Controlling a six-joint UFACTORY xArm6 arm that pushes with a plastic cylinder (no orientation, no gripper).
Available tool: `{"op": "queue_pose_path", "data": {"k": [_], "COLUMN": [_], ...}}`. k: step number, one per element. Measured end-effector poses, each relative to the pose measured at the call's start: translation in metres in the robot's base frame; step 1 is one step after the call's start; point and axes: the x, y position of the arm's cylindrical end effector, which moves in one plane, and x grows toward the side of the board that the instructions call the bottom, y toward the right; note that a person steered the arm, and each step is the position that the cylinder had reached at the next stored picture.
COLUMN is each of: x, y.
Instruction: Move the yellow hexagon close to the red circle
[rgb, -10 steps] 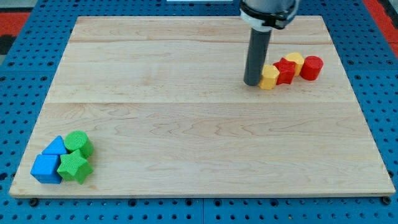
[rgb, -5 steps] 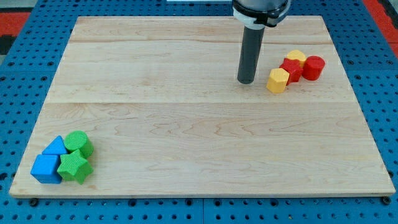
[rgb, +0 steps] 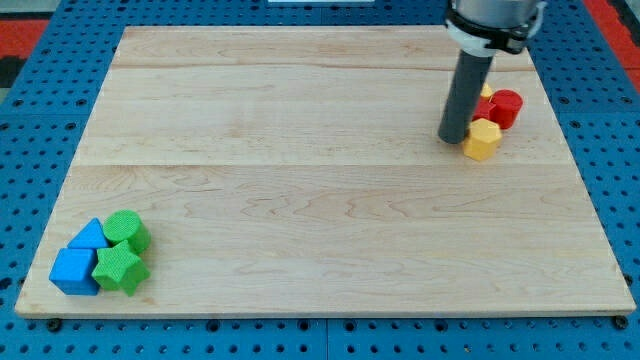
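The yellow hexagon (rgb: 482, 139) lies at the view's right, just below the red cluster. The red circle (rgb: 506, 107) sits up and right of it, a small gap apart. My tip (rgb: 454, 138) rests on the board touching the hexagon's left side. The rod hides most of another red block (rgb: 484, 109) and a second yellow block (rgb: 486, 91) behind it.
At the view's bottom left stands a tight cluster: a blue triangle (rgb: 89, 236), a blue cube (rgb: 74, 271), a green circle (rgb: 127, 230) and a green star (rgb: 120, 268). The wooden board (rgb: 320, 180) ends close to the right of the red circle.
My tip moved right and slightly down, from left of the yellow hexagon to against it. The hexagon slid right and a little down, now below the red blocks.
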Motion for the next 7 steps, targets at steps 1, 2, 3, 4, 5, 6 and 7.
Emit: {"op": "queue_pose_path", "data": {"k": [1, 2, 3, 4, 5, 6, 7], "x": [0.000, 0.001, 0.029, 0.043, 0.042, 0.031, 0.025], "y": [-0.002, -0.031, -0.020, 0.004, 0.018, 0.022, 0.028]}}
